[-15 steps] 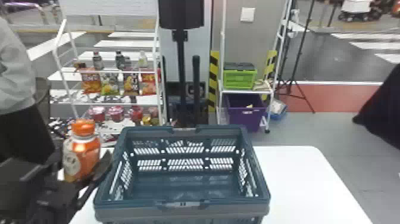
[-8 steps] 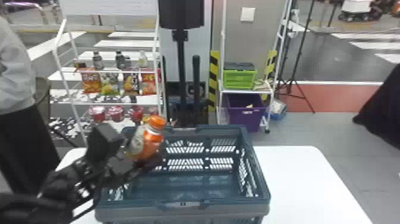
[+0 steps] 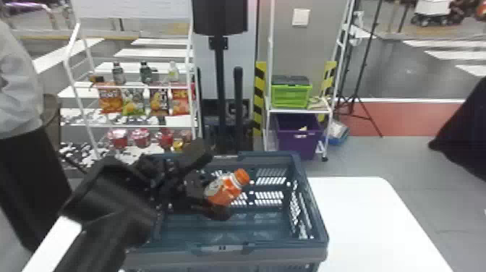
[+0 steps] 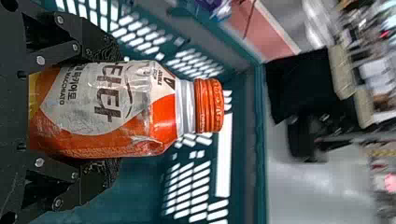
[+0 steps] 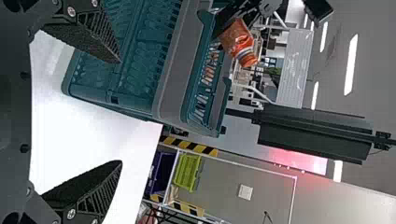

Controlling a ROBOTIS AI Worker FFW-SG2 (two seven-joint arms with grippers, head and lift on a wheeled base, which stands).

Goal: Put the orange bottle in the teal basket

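In the head view my left gripper (image 3: 209,191) is over the left half of the teal basket (image 3: 314,217), shut on the orange bottle (image 3: 224,188), which leans with its cap to the upper right. The left wrist view has the bottle (image 4: 163,112) clamped between the pads of my left gripper (image 4: 109,109), basket walls behind it. In the right wrist view my right gripper (image 5: 122,112) stands open with nothing between its fingers, beside the basket (image 5: 182,60); the bottle (image 5: 237,41) appears farther off, above the basket's rim.
The basket rests on a white table (image 3: 365,224), whose surface extends to its right. Behind stand a snack rack (image 3: 144,86), a dark upright post (image 3: 220,79), and a shelf with a green crate (image 3: 291,94) above a purple bin (image 3: 298,141).
My left gripper has carried the bottle rightward from beside the basket to above its inside, and the bottle has tipped from upright to a lean. The basket has stayed in place.
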